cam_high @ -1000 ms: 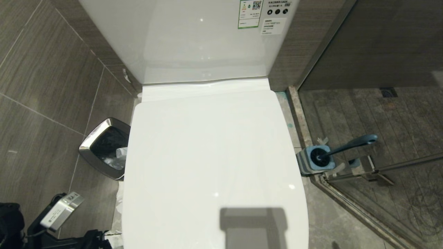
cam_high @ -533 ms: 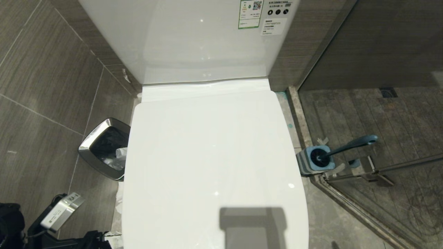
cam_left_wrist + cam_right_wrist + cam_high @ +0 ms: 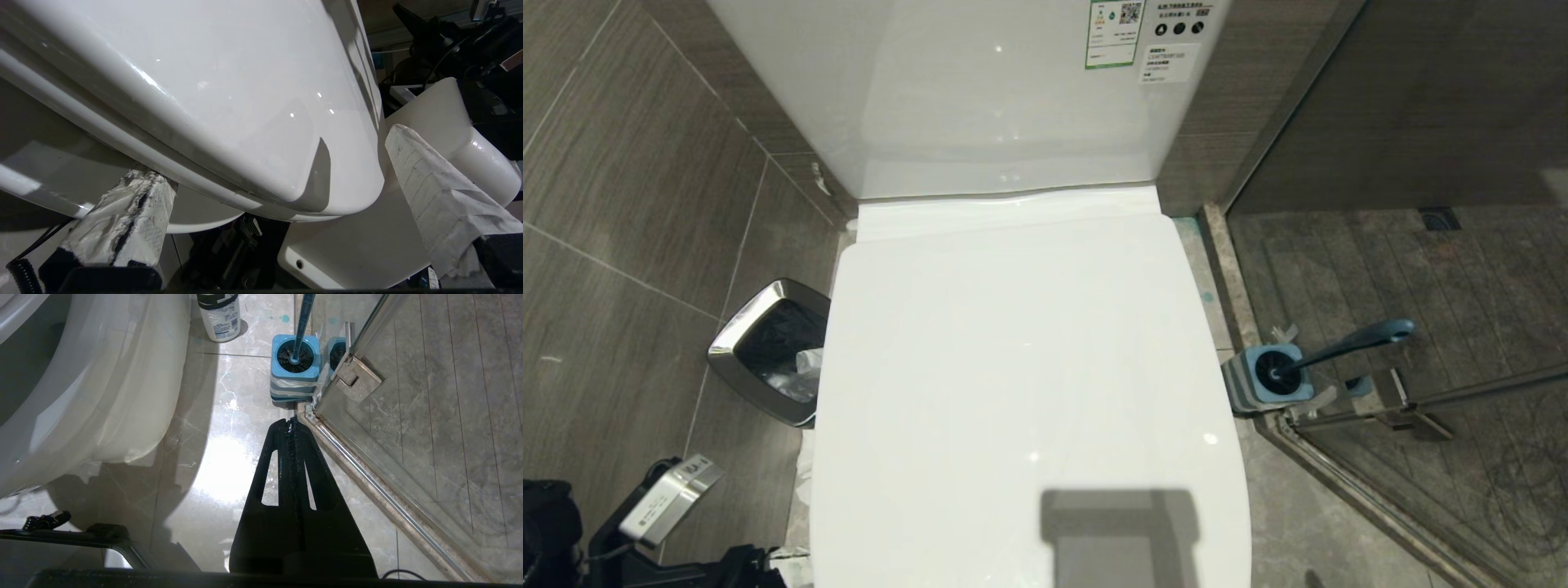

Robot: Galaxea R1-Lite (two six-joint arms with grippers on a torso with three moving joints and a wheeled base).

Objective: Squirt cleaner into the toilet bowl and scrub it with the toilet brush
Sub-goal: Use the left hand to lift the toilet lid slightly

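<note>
Nothing differs from the earlier head frames: glossy white toilet lid closed over the bowl, blue-grey toilet brush upright in its square holder. Left wrist view: left end effector, wide open, straddles the lid's edge. Right wrist view: right end effector, closed and empty, hangs above the floor near the white cleaner bottle.

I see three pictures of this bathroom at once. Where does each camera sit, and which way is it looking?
Head view: high on the robot, looking down at the closed toilet lid, waste bin and toilet brush; its left arm shows low.
Left wrist view: behind the open left pincer, facing the lid's front edge.
Right wrist view: behind the shut right pincer, looking down at the floor, brush and cleaner.
Shared: the lid in head and left views; the brush in head and right.
</note>
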